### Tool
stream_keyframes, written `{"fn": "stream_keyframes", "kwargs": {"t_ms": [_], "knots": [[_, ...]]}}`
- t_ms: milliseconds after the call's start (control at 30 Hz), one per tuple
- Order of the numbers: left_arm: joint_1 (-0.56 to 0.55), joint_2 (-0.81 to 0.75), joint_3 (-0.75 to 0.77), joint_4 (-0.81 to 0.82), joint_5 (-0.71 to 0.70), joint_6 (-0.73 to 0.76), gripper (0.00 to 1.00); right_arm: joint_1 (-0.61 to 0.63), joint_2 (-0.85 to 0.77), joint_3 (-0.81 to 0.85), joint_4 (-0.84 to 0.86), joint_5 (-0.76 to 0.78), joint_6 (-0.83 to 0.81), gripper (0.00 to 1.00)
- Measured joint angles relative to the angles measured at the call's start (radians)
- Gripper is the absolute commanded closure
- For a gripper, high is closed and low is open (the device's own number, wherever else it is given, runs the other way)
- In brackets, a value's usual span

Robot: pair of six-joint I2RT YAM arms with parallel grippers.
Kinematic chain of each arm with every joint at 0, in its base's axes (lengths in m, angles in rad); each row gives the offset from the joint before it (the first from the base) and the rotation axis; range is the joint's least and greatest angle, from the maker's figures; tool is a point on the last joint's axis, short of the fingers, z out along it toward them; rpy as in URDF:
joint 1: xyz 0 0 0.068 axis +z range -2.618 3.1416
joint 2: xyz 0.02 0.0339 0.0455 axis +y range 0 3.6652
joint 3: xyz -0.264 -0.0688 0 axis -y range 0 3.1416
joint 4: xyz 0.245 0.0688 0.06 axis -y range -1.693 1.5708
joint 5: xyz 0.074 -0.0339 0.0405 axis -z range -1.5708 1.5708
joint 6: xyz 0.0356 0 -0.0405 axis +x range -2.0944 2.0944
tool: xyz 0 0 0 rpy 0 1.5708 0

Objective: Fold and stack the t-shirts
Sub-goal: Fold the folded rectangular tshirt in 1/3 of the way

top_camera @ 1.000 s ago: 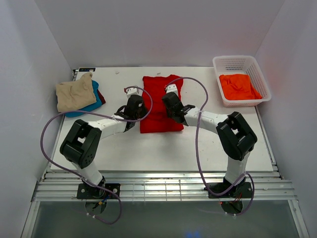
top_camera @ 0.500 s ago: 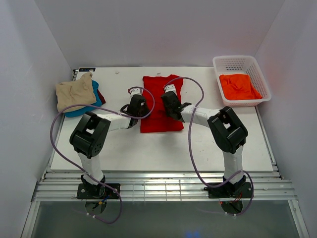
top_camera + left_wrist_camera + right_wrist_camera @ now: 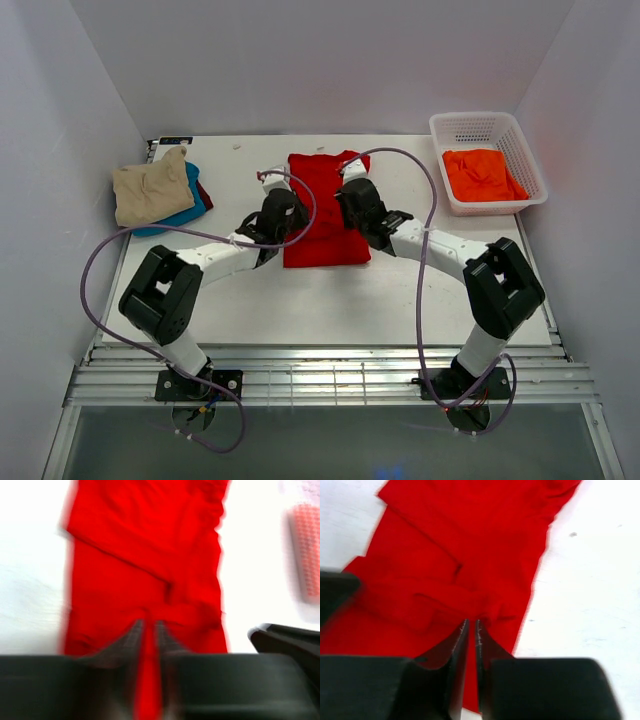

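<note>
Arms shifted — left tool (image 3: 147, 626), right tool (image 3: 471, 623) parted above red t-shirt (image 3: 318, 190) on white table (image 3: 330, 300).

The bright red t-shirt (image 3: 325, 210) lies flat mid-table, folded into a long strip running front to back (a diagonal flap shows on top, with a rumpled ridge nearer the front). The orange shirt (image 3: 482, 174) sits crumpled in the white basket (image 3: 478, 125) at right. Far left, the tan shirt (image 3: 150, 188) tops the teal blue shirt (image 3: 193, 205) and the dark red shirt (image 3: 205, 193).
</note>
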Motion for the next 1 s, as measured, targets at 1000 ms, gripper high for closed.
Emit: {"fn": "stream_keyframes", "kwargs": {"t_ms": [1000], "knots": [[-0.171,0.162,-0.146,0.158,0.037,-0.109,1.00,0.016,0.262,0.070,0.029,-0.372,0.060,0.92]]}}
